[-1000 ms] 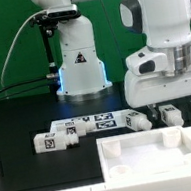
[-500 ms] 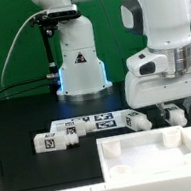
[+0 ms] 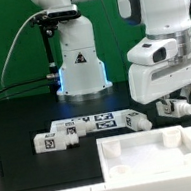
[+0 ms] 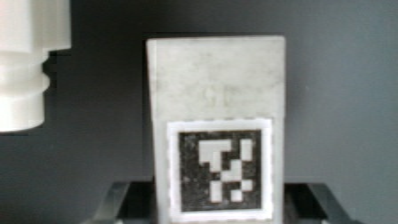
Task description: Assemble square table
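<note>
White leg (image 4: 215,100) in the hand (image 3: 176,108)

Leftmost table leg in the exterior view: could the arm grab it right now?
Probably not straight away: the fingers seem shut on a second leg, held up near the tabletop. The leftmost leg lies in the open with nothing on it, so once the fingers are free the way looks clear.

The square top (image 3: 137,167) sits in the exterior view's lower right; the wrist view crops one leg (image 4: 22,60).
</note>
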`<state>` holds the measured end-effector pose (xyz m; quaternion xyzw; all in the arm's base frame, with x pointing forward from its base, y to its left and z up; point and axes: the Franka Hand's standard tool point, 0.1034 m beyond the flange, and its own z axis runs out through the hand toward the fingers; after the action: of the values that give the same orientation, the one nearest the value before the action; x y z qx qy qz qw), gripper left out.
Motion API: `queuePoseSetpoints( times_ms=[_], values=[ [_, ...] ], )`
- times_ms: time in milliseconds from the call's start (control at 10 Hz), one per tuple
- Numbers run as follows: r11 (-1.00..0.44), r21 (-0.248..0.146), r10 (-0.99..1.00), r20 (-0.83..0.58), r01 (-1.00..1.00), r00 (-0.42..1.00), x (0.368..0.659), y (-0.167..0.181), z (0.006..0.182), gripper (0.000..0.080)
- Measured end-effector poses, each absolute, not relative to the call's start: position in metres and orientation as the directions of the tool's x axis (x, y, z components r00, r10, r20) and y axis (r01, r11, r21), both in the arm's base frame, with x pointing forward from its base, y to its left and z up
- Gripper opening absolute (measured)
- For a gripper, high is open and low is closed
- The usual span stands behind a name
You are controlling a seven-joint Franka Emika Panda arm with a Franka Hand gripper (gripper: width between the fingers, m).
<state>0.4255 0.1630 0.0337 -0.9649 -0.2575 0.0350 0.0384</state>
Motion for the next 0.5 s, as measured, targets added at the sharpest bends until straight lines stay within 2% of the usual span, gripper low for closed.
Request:
queuePoseSetpoints(
  times_ms=[200,300,500],
  values=[
    [-0.767,-0.079,0.64,-0.025,0.637,0.768,0.428,0.164,0.034,0.0284],
    [-0.619,-0.036,0.785,0.023,0.785,0.62,0.435,0.172,0.038,0.0284],
    [-0.345,0.028,0.938,0.054,0.938,0.343,0.441,0.185,0.04,0.0284]
  ],
)
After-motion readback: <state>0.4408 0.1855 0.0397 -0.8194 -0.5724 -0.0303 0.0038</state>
